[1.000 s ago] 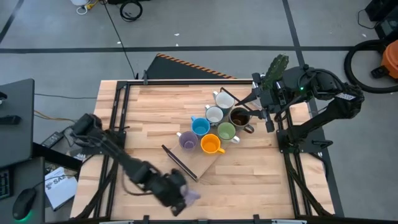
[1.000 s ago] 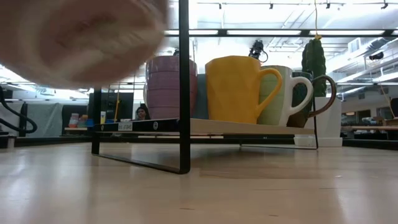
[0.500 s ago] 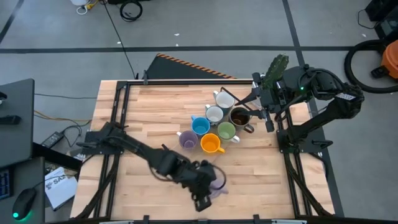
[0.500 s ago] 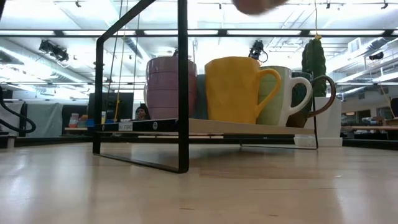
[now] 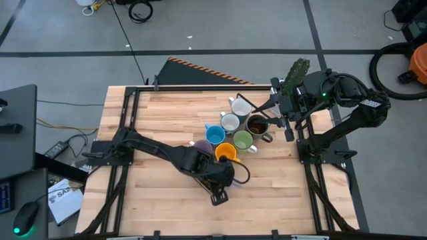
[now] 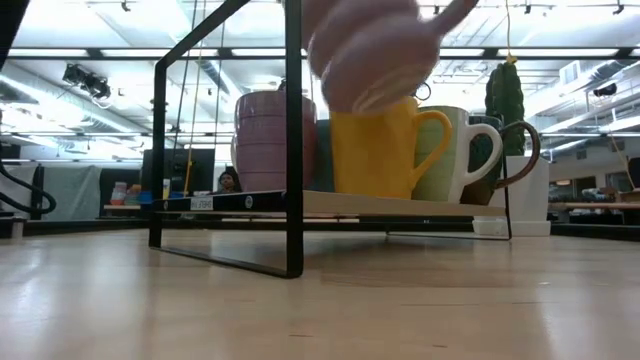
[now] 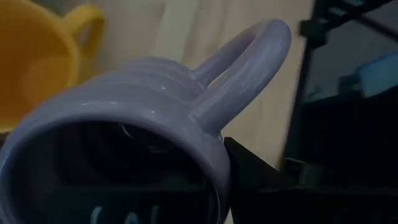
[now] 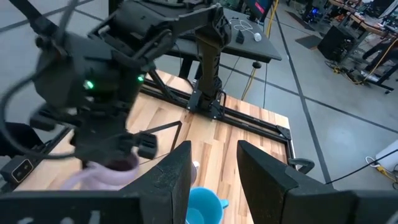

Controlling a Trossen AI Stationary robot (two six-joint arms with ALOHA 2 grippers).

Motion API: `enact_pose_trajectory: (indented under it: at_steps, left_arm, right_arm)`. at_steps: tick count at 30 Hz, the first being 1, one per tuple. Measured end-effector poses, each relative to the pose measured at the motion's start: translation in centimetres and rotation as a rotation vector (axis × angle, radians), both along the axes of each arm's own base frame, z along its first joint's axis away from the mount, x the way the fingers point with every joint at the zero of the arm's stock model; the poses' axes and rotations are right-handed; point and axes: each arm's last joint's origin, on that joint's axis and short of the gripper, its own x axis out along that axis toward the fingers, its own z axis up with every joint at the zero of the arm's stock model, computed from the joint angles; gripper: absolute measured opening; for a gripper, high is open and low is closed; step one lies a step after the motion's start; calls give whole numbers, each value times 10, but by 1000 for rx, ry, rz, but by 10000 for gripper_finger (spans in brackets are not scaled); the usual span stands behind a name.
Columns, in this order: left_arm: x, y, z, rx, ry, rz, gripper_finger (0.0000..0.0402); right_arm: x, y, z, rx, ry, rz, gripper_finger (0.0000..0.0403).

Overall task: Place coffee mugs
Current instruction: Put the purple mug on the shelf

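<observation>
The table (image 5: 153, 123) is the biggest thing here, with lots of bare wood on my left half and along the near edge, and black rails running down both sides. My left arm stretches across that open stretch from the left rail toward the middle.

On the low stand (image 6: 330, 203) near the table's centre I count seven mugs in a tight bunch: white (image 5: 240, 107), grey (image 5: 229, 123), brown (image 5: 257, 125), blue (image 5: 214, 135), green (image 5: 243, 141), orange (image 5: 225, 154) and one purple mug (image 5: 201, 151), all touching or nearly so. From table height the orange one sits at the front edge, right beside the purple.

The eighth, a second purple mug (image 7: 134, 134), is up in the air in my left gripper (image 5: 220, 175), fingers clamped on its rim, tipped on its side with the handle sticking out, just in front of the orange mug.

My right gripper (image 5: 288, 112) waits at the far right rail beside the cactus (image 5: 295, 70), fingers parted, holding nothing.
</observation>
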Motion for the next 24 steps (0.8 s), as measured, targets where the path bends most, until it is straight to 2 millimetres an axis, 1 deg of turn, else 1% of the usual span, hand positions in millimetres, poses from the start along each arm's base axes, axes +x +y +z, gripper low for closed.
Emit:
enact_pose_trajectory:
  at_steps: [4,6,9,12,19,24]
  left_arm:
    - [3,8,-7,49,35,-19,33]
    - [6,8,-17,55,73,-24,33]
    - [10,5,-34,37,144,-76,33]
    - [11,3,-44,49,181,-92,33]
    - [6,7,-48,99,255,-85,38]
    - [4,8,-49,112,275,-92,38]
  right_arm:
    - [0,0,0,0,-1,0,134]
    - [0,0,0,0,-1,0,134]
    - [0,0,0,9,0,15,134]
    - [0,1,0,11,1,22,134]
    - [0,1,0,12,0,23,134]
    - [0,1,0,12,-1,23,134]
